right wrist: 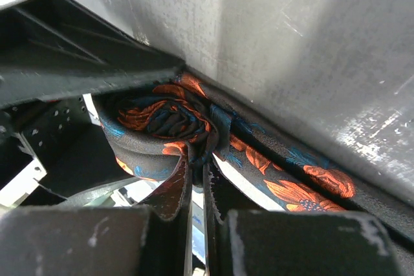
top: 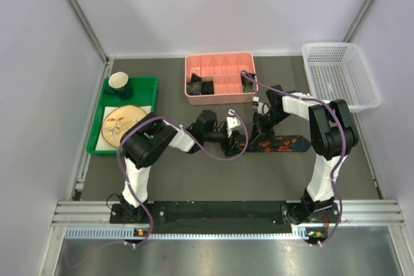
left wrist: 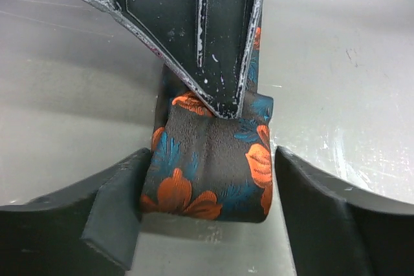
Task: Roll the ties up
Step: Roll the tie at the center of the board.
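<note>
A black tie with orange flowers and blue leaves lies on the table, its flat tail stretching right. Its left end is wound into a roll. My right gripper is shut on the roll's inner fabric, and its chipped black fingers come down onto the roll in the left wrist view. My left gripper straddles the roll. Its left finger touches the roll's side, while the right finger stands a little off it. In the top view both grippers meet at mid-table.
A pink divided box at the back holds rolled ties. A white basket stands at the back right. At the left is a green tray with a plate and a cup. Purple cables loop over both arms.
</note>
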Controlling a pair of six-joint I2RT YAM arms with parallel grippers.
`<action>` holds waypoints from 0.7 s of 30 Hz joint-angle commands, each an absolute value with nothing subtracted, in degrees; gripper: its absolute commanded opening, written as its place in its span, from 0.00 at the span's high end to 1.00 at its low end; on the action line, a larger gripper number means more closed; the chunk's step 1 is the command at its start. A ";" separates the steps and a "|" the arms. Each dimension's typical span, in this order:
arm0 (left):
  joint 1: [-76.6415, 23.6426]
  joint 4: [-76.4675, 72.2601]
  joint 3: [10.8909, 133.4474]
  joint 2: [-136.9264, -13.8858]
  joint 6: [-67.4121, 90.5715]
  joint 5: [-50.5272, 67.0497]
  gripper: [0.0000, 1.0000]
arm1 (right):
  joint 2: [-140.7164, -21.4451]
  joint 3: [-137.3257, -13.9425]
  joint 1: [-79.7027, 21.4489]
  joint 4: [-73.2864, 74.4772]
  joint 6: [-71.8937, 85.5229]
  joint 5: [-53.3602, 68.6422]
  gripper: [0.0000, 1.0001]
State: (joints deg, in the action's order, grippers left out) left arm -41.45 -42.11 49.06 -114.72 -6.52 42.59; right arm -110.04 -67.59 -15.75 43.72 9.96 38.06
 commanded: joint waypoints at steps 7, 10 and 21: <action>-44.20 -38.53 54.57 -115.49 -11.75 40.35 0.49 | -116.20 -64.78 -16.88 33.32 9.14 28.37 1.00; -45.17 -23.68 56.94 -112.25 -17.56 36.76 0.57 | -115.58 -63.90 -16.88 31.03 10.46 34.17 1.00; -46.67 24.50 71.00 -110.12 -36.73 23.56 0.78 | -111.19 -65.91 -13.19 37.26 9.32 47.19 0.68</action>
